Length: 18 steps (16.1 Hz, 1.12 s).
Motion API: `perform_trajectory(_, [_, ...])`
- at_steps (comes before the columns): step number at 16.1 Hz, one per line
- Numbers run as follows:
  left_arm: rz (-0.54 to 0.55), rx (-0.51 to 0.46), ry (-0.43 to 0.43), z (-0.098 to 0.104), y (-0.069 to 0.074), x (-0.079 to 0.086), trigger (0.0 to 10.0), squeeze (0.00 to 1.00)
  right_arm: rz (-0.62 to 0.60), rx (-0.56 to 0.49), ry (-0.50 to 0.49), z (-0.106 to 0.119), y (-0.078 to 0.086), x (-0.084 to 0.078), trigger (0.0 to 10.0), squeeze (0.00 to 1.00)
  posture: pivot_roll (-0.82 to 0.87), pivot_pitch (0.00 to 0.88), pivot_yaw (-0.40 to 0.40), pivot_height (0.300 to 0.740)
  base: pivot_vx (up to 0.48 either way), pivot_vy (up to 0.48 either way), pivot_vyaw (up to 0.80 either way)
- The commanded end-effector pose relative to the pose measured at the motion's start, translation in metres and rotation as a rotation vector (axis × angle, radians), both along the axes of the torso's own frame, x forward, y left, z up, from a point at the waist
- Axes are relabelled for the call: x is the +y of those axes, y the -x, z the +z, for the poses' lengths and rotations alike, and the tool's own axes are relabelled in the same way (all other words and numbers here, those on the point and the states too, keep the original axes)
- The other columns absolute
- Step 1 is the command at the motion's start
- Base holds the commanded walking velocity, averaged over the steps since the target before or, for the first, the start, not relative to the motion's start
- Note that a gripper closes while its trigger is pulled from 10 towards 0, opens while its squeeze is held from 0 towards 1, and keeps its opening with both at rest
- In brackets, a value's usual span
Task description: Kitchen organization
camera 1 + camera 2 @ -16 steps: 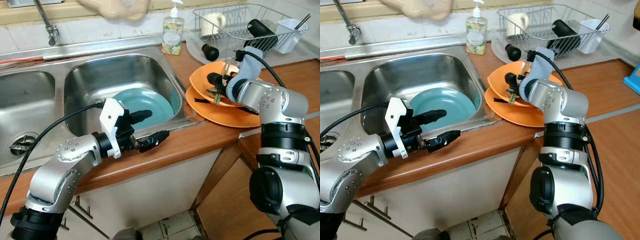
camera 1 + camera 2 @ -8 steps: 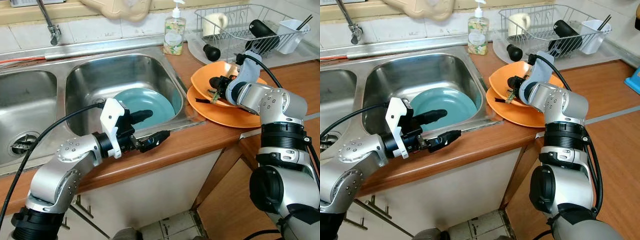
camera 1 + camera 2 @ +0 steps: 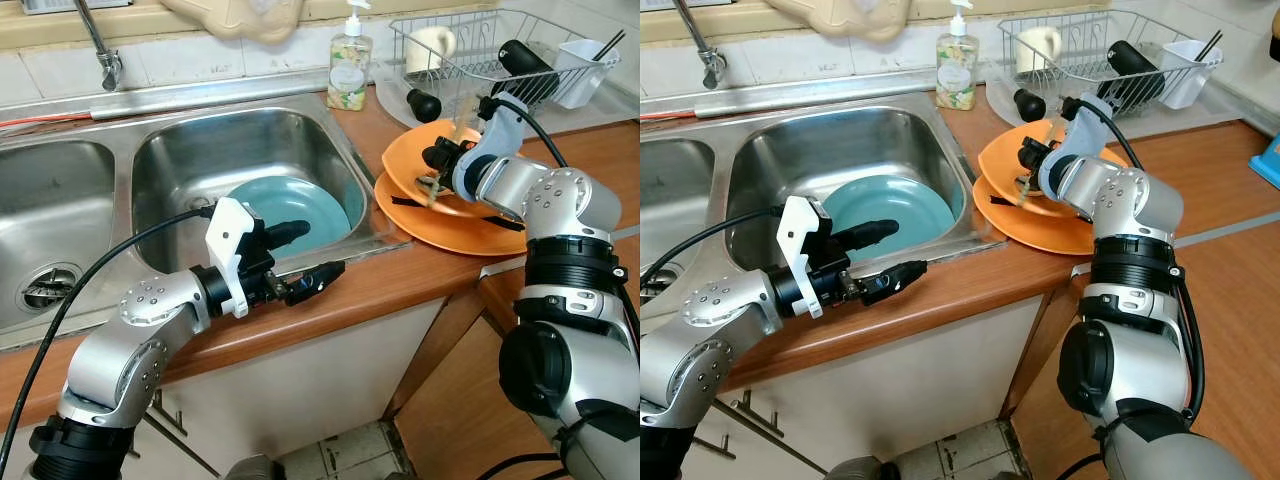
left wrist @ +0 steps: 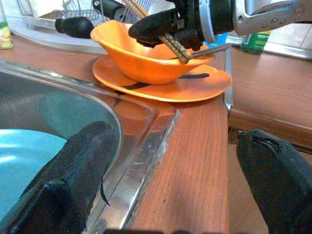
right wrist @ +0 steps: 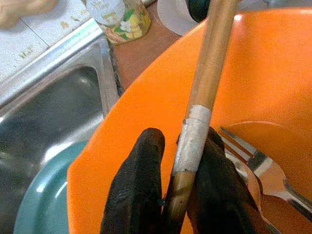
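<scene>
2 changes: right gripper (image 5: 175, 195), clamped on the wooden stick (image 5: 204, 92), rises over the orange bowl (image 3: 440, 175); left gripper (image 3: 300, 255) stays wide open, empty, at 8 o'clock.

Wooden tabletop (image 3: 400, 275), reddish-brown, runs along the front and right of a stainless double sink (image 3: 230, 160) set into it. Landmark: the sink's right basin. Just right of the basin, an orange plate (image 3: 450, 225) lies flat on the tabletop. Behind the plate, a wire dish rack (image 3: 490, 50) stands on a pale drain tray (image 3: 1200, 105). At the basin's rear right corner, a soap dispenser bottle (image 3: 347, 65) stands upright on the wood. A black-handled utensil (image 3: 420, 104) lies between bottle and rack, on the tray's edge.
</scene>
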<state>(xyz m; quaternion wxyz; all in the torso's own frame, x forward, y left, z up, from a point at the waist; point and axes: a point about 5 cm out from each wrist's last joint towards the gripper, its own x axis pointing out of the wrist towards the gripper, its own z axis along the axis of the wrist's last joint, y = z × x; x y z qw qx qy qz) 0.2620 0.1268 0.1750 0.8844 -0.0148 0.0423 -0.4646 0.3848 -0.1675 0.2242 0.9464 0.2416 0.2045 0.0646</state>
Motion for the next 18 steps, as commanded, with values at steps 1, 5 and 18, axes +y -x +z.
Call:
perform_trajectory(1, [0.004,-0.021,-0.01,0.004,-0.001,0.001,10.0,0.31,0.0,-0.034,-0.012,0.012,-0.002,0.001,0.0,0.0,-0.01,0.0,0.019,0.74,0.0,0.0,0.0])
perform_trajectory(5, [0.078,-0.02,0.097,0.02,-0.015,0.005,10.0,0.3,0.104,-0.246,-0.033,0.041,0.005,0.008,0.0,0.0,-0.01,0.0,0.019,0.74,0.0,0.0,0.0])
perform_trajectory(18, [-0.036,0.138,0.651,0.065,-0.047,-0.018,1.9,0.0,0.767,-0.561,0.079,0.013,0.094,0.062,0.0,0.0,-0.02,0.0,0.067,0.74,0.0,0.0,0.0])
